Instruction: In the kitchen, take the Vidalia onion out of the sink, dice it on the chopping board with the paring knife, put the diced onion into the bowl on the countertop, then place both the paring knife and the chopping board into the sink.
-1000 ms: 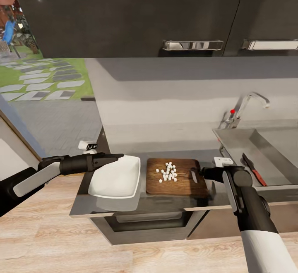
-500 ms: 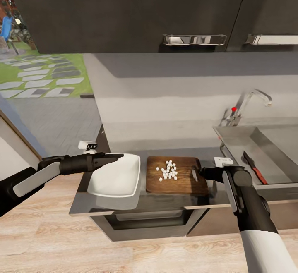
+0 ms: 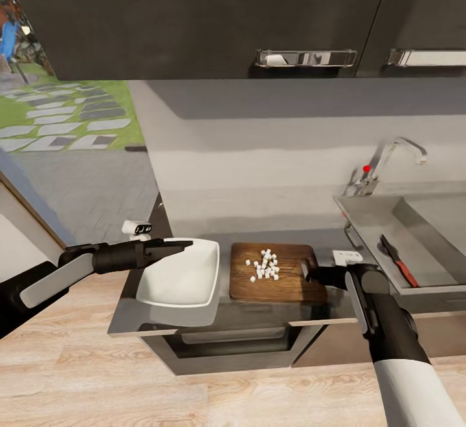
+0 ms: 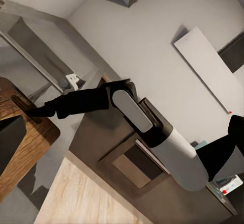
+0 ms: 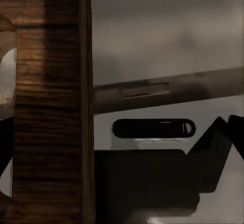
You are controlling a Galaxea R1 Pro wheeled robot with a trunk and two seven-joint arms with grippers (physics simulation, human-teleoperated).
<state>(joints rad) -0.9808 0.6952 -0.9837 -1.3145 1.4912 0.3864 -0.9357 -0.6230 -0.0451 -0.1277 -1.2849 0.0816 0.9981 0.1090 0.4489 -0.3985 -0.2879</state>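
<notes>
While the chopping board [image 3: 278,281] lies flat at the centre of the head view, the right tool [image 3: 307,274] sits at its right end, by the slot handle, with its fingers reaching over the board's edge. From the right wrist view the board's [image 5: 51,102] edge fills only part of the space between the fingers, so the tool appears open around the board. A small heap of white diced onion [image 3: 263,267] rests on the board's middle. Just left of the board, touching or nearly touching it, stands the white bowl [image 3: 181,275] on the dark tabletop [image 3: 226,317]. The left tool [image 3: 181,244] hovers over the bowl's far left rim; its fingers are wide apart, and they grip nothing. At the right of the frame lies the steel sink [image 3: 421,239], with the chrome tap [image 3: 388,165] behind it. Inside the sink, near its left wall, rests the paring knife [image 3: 398,260], red handle toward the lower right. In the left wrist view the right arm [image 4: 127,112] reaches to the board's [image 4: 20,137] end.
</notes>
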